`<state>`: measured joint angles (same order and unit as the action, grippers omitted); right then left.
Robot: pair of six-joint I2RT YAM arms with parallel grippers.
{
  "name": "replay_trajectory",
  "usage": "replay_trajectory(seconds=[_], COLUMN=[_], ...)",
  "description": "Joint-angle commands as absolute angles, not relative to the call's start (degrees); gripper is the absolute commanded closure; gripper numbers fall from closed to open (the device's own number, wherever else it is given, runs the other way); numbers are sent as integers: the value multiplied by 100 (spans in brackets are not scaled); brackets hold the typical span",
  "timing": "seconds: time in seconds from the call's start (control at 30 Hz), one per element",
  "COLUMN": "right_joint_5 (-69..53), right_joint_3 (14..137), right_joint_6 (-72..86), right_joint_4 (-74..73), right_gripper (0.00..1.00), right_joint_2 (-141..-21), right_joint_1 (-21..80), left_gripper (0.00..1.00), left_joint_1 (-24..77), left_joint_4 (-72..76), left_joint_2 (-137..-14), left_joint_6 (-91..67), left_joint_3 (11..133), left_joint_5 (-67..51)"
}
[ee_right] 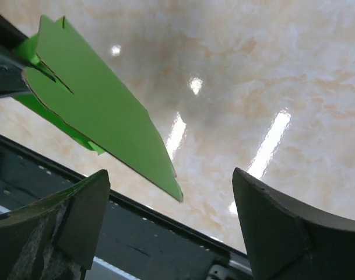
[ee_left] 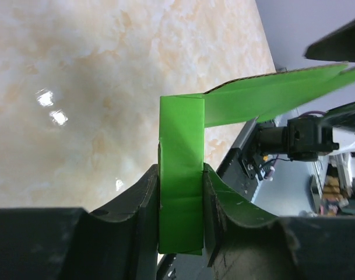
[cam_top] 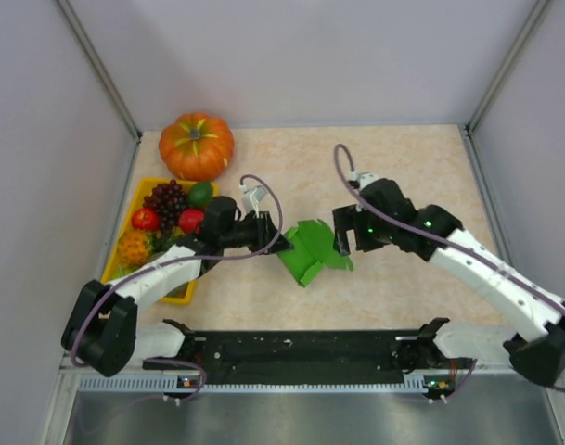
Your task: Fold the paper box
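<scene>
The paper box [cam_top: 312, 250] is sitting nearer the arm bases than the pumpkin [cam_top: 197, 146] and off to that pumpkin's right, about mid-table, with both arms reaching in on it. The left gripper [cam_top: 280, 243], on the side of the sheet facing the pumpkin, is pinching a folded strip of the green card, its fingers [ee_left: 139, 198] pressing flat on either face of the strip. The right gripper [cam_top: 349, 239], on the side farther from the pumpkin, is standing wide, its fingers [ee_right: 270, 221] apart and touching nothing, while a notched panel is jutting into the gap between them. Whether the lower edge is resting on the table [cam_top: 403, 167] I cannot tell.

The card is looking very light and thin, springy along its creases, so panels are likely wanting to flap open again. It is probably denting or tearing easily at the slits and tabs, and its matte face may be slipping under hard pads. The safest hold is likely on a flat panel close to a crease, clear of the notches, with a gentle pinch
</scene>
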<state>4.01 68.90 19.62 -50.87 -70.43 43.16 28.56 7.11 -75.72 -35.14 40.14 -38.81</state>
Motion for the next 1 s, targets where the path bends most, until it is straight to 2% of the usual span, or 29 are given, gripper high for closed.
replay_trajectory(seconds=[0.0, 0.07, 0.1, 0.13, 0.17, 0.2, 0.23, 0.3, 0.53, 0.7, 0.97], right_joint_5=[651, 519, 449, 118, -60, -323, -743, -1071, -1442, -1704, -2100], right_joint_3=[6051, 5487, 4806, 4460, 3821, 3510, 3211, 2533, 2039, 1837, 1617], right_joint_6=[3776, 4042, 4330, 4472, 4578, 4831, 4921, 5010, 5150, 5273, 5467], right_joint_4=[-4362, -3931, -3598, -2933, -2466, -2069, -1056, -267, 1607, 3187, 4605], right_gripper=[14, 14, 14, 14, 16, 20, 22, 24, 27, 27, 27], right_joint_2=[-5235, -4722, -4145, -3931, -3711, -3570, -3360, -3279, -4033, -4516, -4816], right_joint_1=[4070, 4034, 4017, 4008, 4008, 4008, 4008, 4025, 4121, 4140, 4148], left_gripper=[75, 75, 74, 74, 74, 72, 72, 72, 70, 70, 71], left_joint_1=[2786, 2751, 2751, 2734, 2733, 2725, 2733, 2733, 2733, 2733, 2725], left_joint_4=[1247, 1405, 1563, 1695, 1862, 2185, 2319, 2565, 3410, 3664, 4991], left_joint_2=[-6699, -6356, -6241, -6014, -5890, -5776, -5574, -5380, -4519, -4447, -4605], left_joint_6=[-3795, -3989, -4243, -4358, -4481, -4743, -4868, -5183, -6002, -6265, -7189], left_joint_3=[3386, 3200, 3017, 2919, 2805, 2612, 2532, 2330, 1828, 1767, 1441], left_joint_5=[-3077, -2884, -2787, -2734, -2664, -2637, -2628, -2558, -2198, -2285, -2601])
